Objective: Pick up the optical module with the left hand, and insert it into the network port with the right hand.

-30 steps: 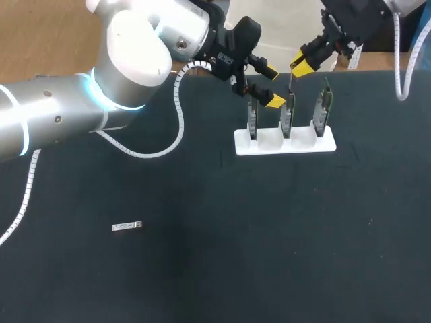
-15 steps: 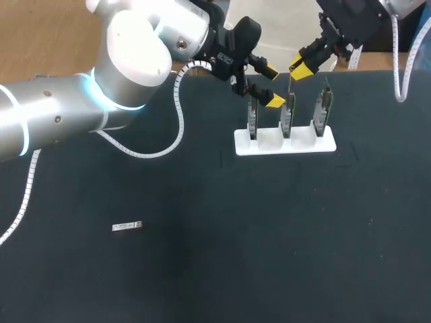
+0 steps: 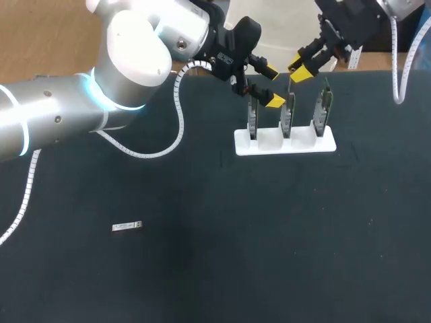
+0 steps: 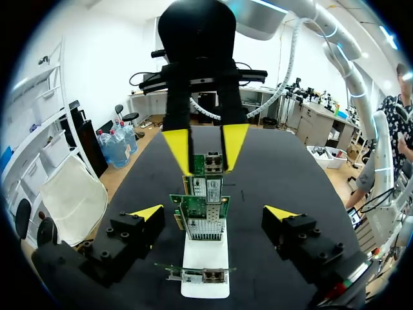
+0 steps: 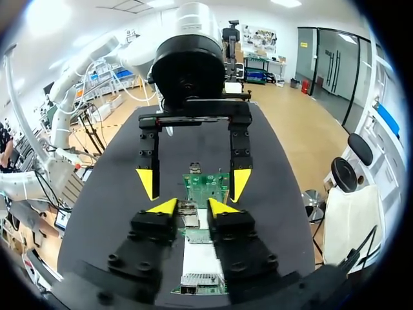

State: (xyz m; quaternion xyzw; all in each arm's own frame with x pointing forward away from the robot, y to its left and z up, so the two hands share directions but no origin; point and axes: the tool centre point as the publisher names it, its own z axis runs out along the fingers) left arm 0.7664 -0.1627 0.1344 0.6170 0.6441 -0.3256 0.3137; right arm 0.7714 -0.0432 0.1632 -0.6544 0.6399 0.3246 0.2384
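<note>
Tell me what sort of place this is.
Most likely a robotics lab bench set up for network-hardware assembly trials. A black table carries a white stand that holds three upright network cards, and a small optical module lies well apart from them on the table surface.

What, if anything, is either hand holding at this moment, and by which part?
The left hand is open and holds nothing; the cards stand clear of its fingers. The right hand grips nothing.
</note>
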